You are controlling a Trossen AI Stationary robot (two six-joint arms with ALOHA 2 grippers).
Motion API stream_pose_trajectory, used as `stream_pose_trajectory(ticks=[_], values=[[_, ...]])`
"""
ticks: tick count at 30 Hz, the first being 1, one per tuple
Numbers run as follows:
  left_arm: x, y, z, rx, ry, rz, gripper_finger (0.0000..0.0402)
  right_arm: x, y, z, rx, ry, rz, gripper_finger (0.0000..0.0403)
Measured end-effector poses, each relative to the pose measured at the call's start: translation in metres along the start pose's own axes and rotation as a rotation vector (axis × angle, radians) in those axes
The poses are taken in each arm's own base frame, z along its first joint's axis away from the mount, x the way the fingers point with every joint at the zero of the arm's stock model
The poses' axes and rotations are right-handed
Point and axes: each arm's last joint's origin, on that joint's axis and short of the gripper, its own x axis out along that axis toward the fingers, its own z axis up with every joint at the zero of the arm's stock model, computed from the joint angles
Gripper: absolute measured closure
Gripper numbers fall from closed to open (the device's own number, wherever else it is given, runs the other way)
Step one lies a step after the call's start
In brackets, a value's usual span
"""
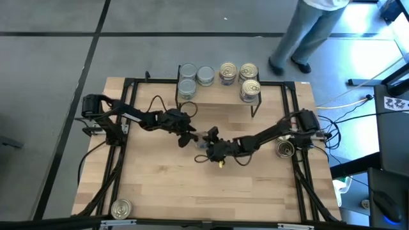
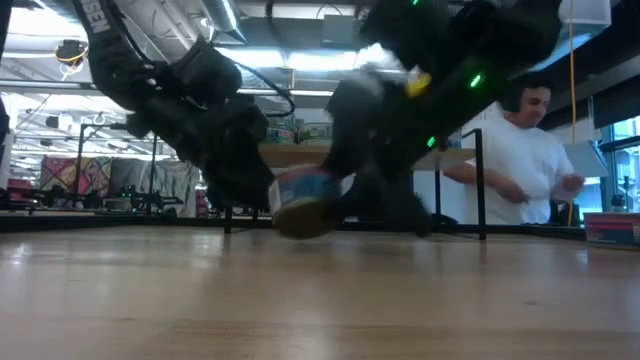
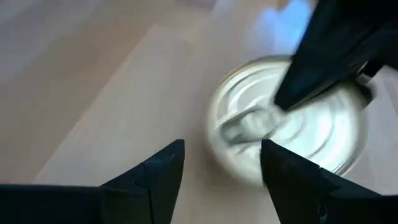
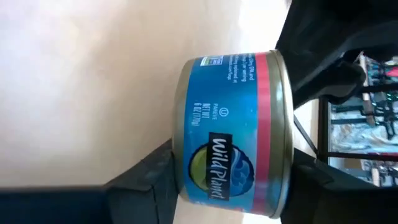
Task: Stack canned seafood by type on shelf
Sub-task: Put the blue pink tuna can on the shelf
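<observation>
The right gripper (image 1: 206,142) clamps a blue-labelled can (image 4: 233,134) mid-table (silver top); the left gripper (image 3: 222,163) faces it, fingers apart.

Two dark, jointed arms, black cables looping along the links. Green indicator lights and a yellow patch on the right arm's wrist housing. White lettering on one arm's upper link. Wedge-shaped matte black fingers (image 3: 155,180) on each gripper.

Blue tin (image 4: 233,127) in right hand (image 4: 230,180): label reads "Wild Planet", plus "NET WT" line, rest of the small print unreadable. Other legible text: "SEN", the end of a word on the left arm's upper link.
</observation>
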Motion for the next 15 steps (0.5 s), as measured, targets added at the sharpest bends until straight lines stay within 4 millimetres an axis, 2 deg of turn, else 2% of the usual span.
stream_pose_trajectory(ticks=[6, 11, 15], values=[[-0.020, -0.022, 0.012, 0.064, -0.055, -0.021, 0.0194, -0.047, -0.012, 0.019, 0.064, -0.027, 0.009, 0.0208], [-0.033, -0.032, 0.001, 0.117, 0.030, 0.100, 0.0194, -0.090, -0.034, 0.028, 0.131, -0.046, -0.068, 0.0208], [-0.035, -0.040, -0.014, 0.159, 0.119, 0.177, 0.0194, -0.112, -0.058, 0.022, 0.163, 0.005, -0.189, 0.0208]])
